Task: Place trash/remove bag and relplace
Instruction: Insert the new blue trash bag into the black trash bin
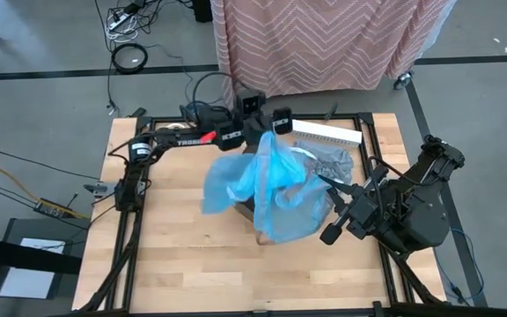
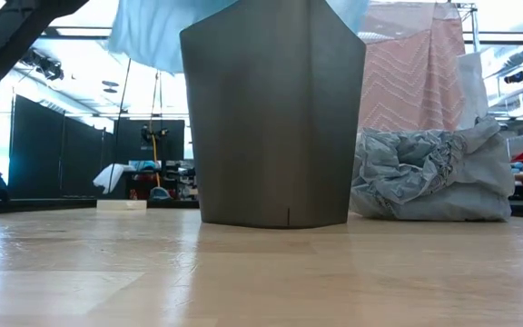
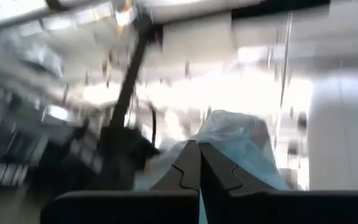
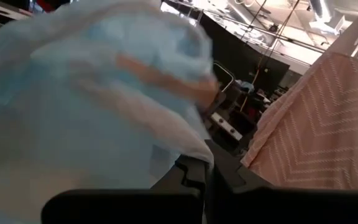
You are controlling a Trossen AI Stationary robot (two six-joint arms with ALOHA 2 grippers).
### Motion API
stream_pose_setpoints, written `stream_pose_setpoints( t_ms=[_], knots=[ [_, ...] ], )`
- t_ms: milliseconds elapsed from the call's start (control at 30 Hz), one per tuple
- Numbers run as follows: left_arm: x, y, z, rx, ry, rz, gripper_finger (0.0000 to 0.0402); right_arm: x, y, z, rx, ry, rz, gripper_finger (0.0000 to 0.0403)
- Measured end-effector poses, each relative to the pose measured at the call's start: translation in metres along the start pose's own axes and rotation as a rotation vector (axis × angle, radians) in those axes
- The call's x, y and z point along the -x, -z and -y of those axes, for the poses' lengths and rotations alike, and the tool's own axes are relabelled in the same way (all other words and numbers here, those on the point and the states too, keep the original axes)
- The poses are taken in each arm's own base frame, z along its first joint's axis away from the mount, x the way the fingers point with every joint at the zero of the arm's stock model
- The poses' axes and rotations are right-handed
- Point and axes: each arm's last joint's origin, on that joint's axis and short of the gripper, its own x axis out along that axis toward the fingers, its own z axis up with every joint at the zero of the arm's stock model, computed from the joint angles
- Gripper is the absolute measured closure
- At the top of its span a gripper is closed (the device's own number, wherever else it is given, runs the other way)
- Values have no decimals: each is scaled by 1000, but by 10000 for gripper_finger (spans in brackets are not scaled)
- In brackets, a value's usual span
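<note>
A pale wooden table (image 1: pixel 192 264) is seen from above, with a grey bin (image 2: pixel 273 118) standing at its middle.

A bright blue plastic bag (image 1: pixel 267 189) is draped over the bin and is pinched at its far edge by the left gripper (image 1: pixel 267 132), jaws together on the film. The right gripper (image 1: pixel 324 180) is likewise clamped on the blue bag's right side. The crumpled grey liner (image 2: pixel 429 177) is left lying on the table just beside the bin.

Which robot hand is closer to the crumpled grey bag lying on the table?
The right one. The right gripper pinches the blue bag high above the grey bag. The left gripper holds the blue bag's top, farther from it.
</note>
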Motion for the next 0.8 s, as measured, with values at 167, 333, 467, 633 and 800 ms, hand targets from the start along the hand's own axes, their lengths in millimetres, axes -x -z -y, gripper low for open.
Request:
stream_pose_setpoints(
  t_ms=[167, 333, 467, 633, 800],
  knots=[
    [13, 2, -7, 27, 9, -388, 387, 0, 0, 0, 0, 1, 0, 403],
    [17, -2, -5, 57, 12, -472, 385, 0, 0, 0, -1, 0, 0, 403],
    [16, -22, 4, 27, 4, -466, 384, 0, 0, 0, -10, 0, 0, 403],
    [24, -56, 21, 20, -49, -435, 384, 0, 0, 0, -11, 0, 0, 403],
    [22, -94, 58, -51, -70, -416, 384, -2, 0, 0, -3, 6, -2, 403]
  ],
)
